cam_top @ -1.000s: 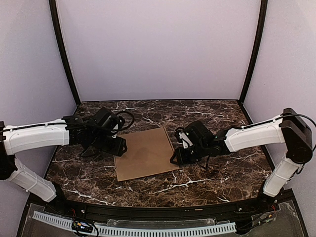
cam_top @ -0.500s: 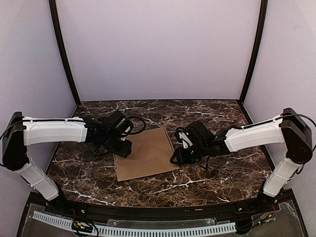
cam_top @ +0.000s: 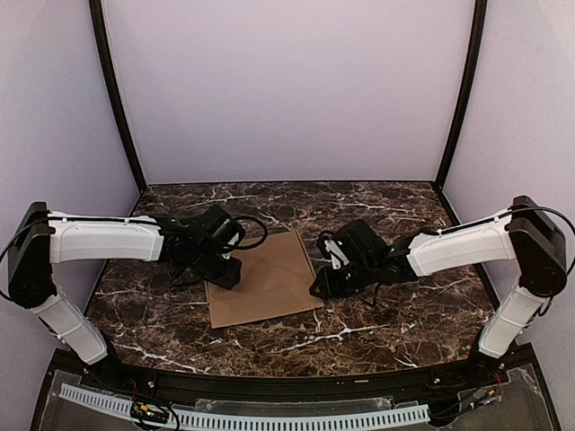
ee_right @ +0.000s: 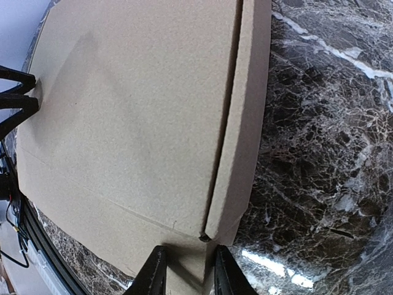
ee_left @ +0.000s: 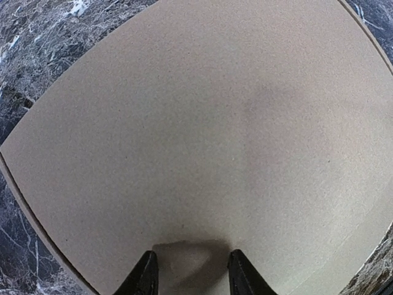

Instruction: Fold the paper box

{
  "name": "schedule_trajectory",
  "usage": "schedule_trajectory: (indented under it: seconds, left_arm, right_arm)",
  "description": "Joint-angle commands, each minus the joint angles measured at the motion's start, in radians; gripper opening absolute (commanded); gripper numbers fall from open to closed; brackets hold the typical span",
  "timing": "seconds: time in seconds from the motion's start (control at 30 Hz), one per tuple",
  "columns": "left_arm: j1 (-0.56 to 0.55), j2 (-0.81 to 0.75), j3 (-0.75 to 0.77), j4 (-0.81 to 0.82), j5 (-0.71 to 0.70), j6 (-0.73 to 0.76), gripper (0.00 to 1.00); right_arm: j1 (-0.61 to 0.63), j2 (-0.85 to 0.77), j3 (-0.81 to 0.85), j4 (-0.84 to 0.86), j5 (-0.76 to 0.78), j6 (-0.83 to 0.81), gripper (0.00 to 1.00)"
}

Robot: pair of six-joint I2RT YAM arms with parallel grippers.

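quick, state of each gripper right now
left gripper: open, jaws apart over the paper box, holding nothing
right gripper: jaws straddle the paper box's edge, cannot tell if clamped

The left arm [cam_top: 108, 241] and right arm [cam_top: 463, 244] each have 2 long links in smooth white shells, joined by bulky black joints. A thin black cable [cam_top: 264, 229] loops beside the left wrist. The left gripper [cam_top: 223, 272] and right gripper [cam_top: 323, 285] are black, each with 2 slim tapered fingers [ee_right: 156, 273].
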Motion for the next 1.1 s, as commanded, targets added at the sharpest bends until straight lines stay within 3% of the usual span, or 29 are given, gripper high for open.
schedule_trajectory:
  seconds: [0.0, 0.5, 1.07]
  left_arm:
    - [0.007, 0.014, -0.036, 0.005, 0.037, -0.004, 0.39]
    - [0.007, 0.011, -0.072, 0.018, 0.066, -0.011, 0.37]
    - [0.007, 0.002, -0.08, 0.022, 0.09, -0.016, 0.36]
  right_arm:
    - [0.007, 0.044, -0.001, -0.027, 0.036, -0.007, 0.21]
    - [0.01, 0.072, -0.001, -0.036, 0.044, -0.006, 0.02]
    - [0.016, 0.085, 0.021, -0.056, 0.068, -0.015, 0.0]
